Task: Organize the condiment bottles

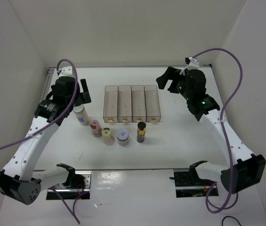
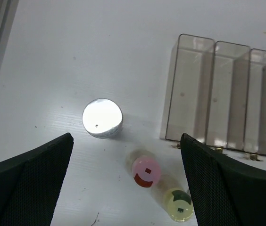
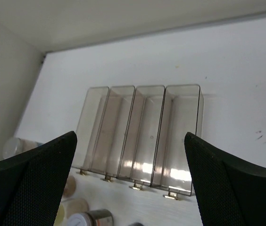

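Fingers spread wide on my left gripper (image 2: 126, 137) and right gripper (image 3: 130, 136), gripping nothing; five bottles (image 1: 107, 136) stand just near-side of one four-slot rack (image 1: 131, 89).

No lettering is legible on the condiment bottles (image 1: 107, 135) or the rack (image 1: 131, 101)

the left arm (image 1: 31, 141) and right arm (image 1: 225, 134) reach forward from the near edge, angled out to the sides. the left claw (image 1: 84, 92) tilts well away from straight down, fingers spread wide. the right claw (image 1: 167, 81) tilts inward, equally wide.
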Motion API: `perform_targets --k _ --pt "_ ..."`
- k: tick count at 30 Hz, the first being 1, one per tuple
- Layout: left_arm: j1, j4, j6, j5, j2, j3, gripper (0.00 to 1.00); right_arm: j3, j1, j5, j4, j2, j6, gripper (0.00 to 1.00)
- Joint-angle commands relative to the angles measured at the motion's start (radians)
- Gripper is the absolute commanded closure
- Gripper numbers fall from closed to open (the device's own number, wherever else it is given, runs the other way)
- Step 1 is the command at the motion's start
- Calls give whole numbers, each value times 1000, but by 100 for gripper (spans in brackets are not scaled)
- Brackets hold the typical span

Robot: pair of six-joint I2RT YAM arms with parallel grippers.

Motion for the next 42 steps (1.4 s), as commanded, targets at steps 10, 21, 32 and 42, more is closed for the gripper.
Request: perform_targets --k 10,21,32,42 --pt "197 59 -24 67 183 -28 0 95 126 -100 -7 154 -81 1" --pt "218 113 -11 179 257 -87 0 104 214 -74 -5 215 -90 1" --pt "218 114 -13 167 314 -141 0 122 260 -63 -14 224 -100 1" --pt "218 124 -13 138 332 -150 10 131 269 -54 -24 224 -100 1"
